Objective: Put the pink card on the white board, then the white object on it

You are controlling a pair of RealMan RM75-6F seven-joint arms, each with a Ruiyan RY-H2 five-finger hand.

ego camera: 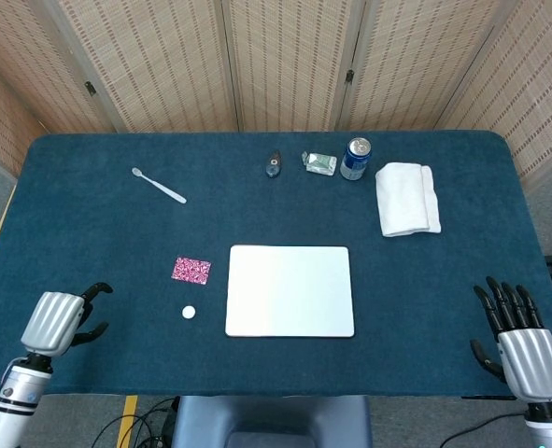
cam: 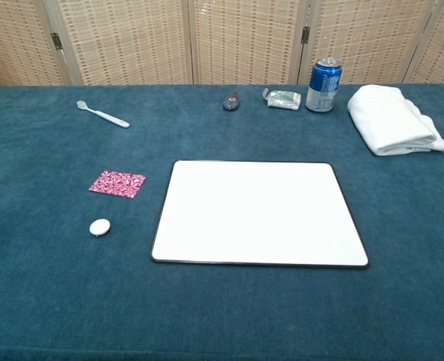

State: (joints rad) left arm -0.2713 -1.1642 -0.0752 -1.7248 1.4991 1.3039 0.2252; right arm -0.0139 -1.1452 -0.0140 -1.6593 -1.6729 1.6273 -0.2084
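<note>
The small pink patterned rectangular card [ego camera: 191, 271] lies flat on the dark teal cloth-covered table [ego camera: 89, 233], just beside the left edge of the flat white rectangular board [ego camera: 290, 290], at about nine o'clock from it. The small round white object [ego camera: 189, 313] sits near the card, at about six o'clock from it, apart from both card and board.

The card looks thin, light and somewhat stiff; lying flush on soft cloth, it probably needs an edge pinch, pressing into the fabric to lift a corner. The white object looks small, smooth and light, likely to slip or roll, so a fingertip pinch across its sides seems best.

The left hand [ego camera: 63, 319] hovers over the near left corner, fingers curled but apart, holding nothing. The right hand [ego camera: 516, 343] is at the near right edge, fingers spread, empty.

The only container is the blue aluminium drink can [ego camera: 355, 158], upright at about one o'clock from the board; its contents cannot be seen.
</note>
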